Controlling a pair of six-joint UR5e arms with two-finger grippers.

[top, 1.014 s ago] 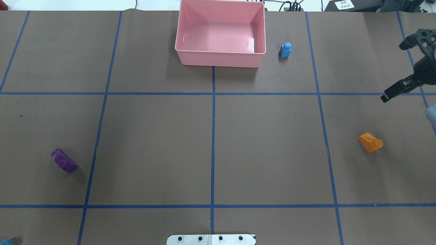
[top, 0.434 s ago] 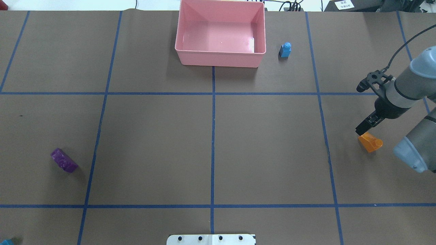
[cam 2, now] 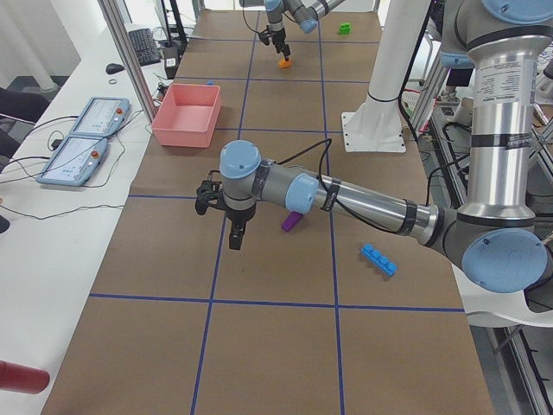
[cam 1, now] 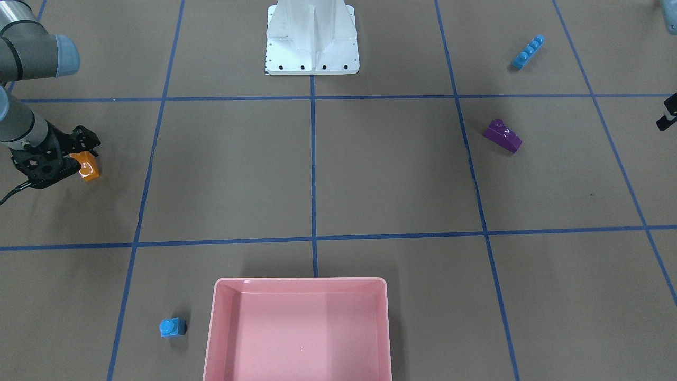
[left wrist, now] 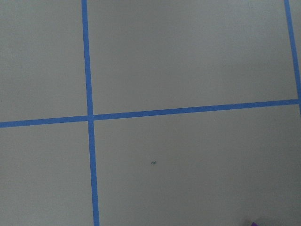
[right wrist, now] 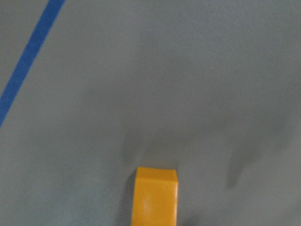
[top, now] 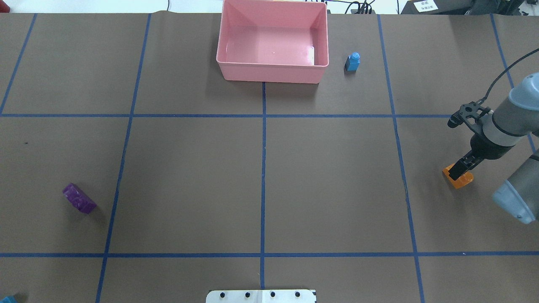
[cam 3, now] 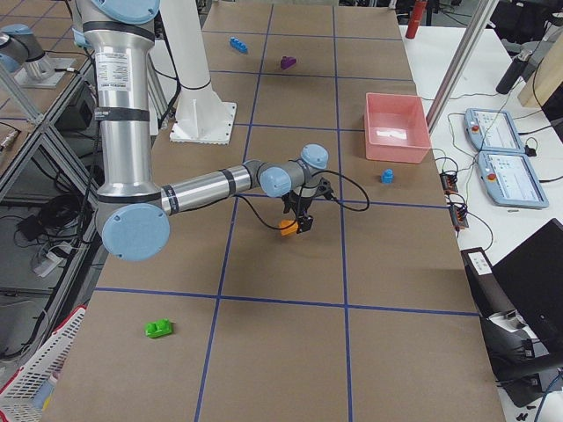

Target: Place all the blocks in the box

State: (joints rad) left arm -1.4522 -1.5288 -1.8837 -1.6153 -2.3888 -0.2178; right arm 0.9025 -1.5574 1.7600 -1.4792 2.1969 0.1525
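first pick, we judge: our right hand (top: pixel 457 171) sits low at the orange brick (top: pixel 462 180) on the tabletop (top: pixel 337 189), well apart from the pink box (top: pixel 269 74); spread, not pinching. next: secure grip, lift, carry across.

Table cover (top: pixel 189 168): we see brown paper crossed by blue tape lines (top: pixel 263 176);
Side desk (cam 2: pixel 69 251): we find two pendants (cam 2: pixel 97 116), a keyboard (cam 2: pixel 141 45), a mouse (cam 2: pixel 113 67)
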